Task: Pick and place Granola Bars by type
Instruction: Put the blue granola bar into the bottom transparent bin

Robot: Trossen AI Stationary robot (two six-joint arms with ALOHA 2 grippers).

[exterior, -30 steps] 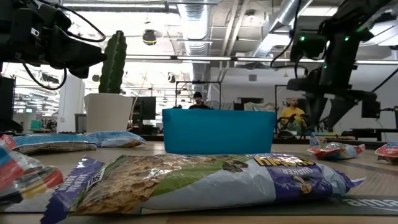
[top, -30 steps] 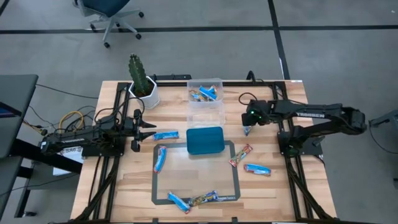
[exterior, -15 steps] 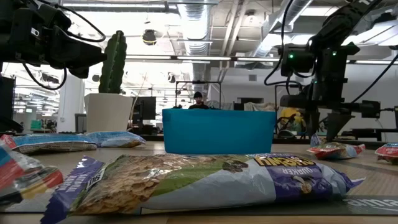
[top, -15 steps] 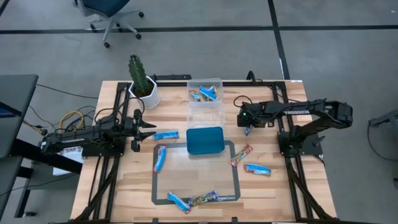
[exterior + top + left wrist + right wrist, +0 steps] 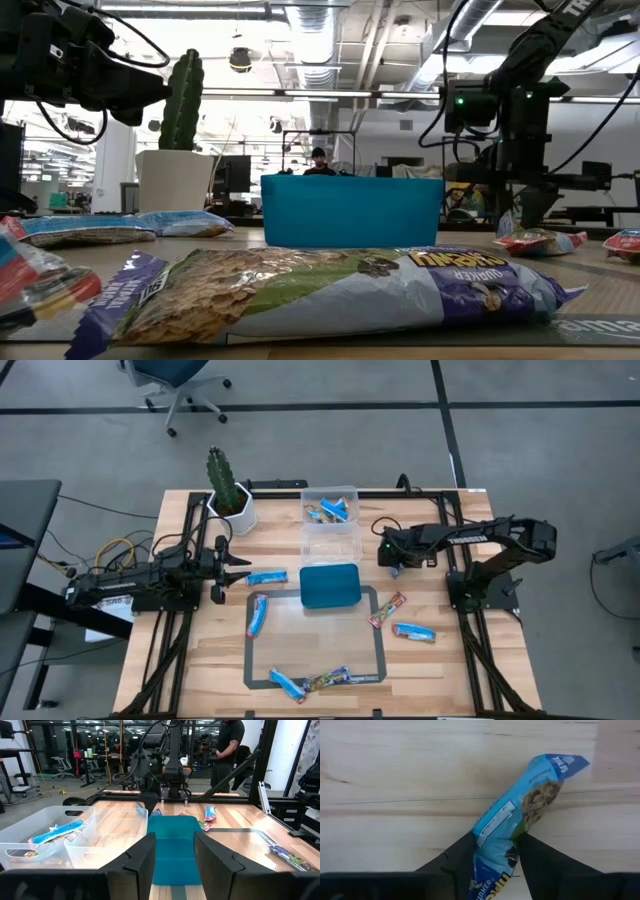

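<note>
Granola bars lie scattered on the wooden table: a blue one (image 5: 266, 577) just ahead of my left gripper (image 5: 224, 565), which hovers open near the left edge, another blue one (image 5: 257, 616), a red one (image 5: 387, 609), a blue one (image 5: 413, 631), and two (image 5: 310, 682) at the near edge. My right gripper (image 5: 392, 563) stands right of the clear bins, shut on a blue granola bar (image 5: 520, 815). The far bin (image 5: 330, 508) holds a few bars. My right gripper pinches the blue granola bar between its two fingers (image 5: 465, 855), across its width near the middle (image 5: 495, 845). The fingers come from above, pointing down. The wrapper's far end (image 5: 555, 767) points away over the wood; I cannot tell whether it is lifted clear.
A teal tray (image 5: 329, 585) sits at the far edge of a grey taped rectangle (image 5: 378, 650). The near clear bin (image 5: 331, 542) stands behind it. A potted cactus (image 5: 228, 495) occupies the far left corner. People show in the room beyond the table.
My right gripper has moved a little toward the table's left, toward the clear bins, and has come lower over the blue bar. The left arm has kept still.
</note>
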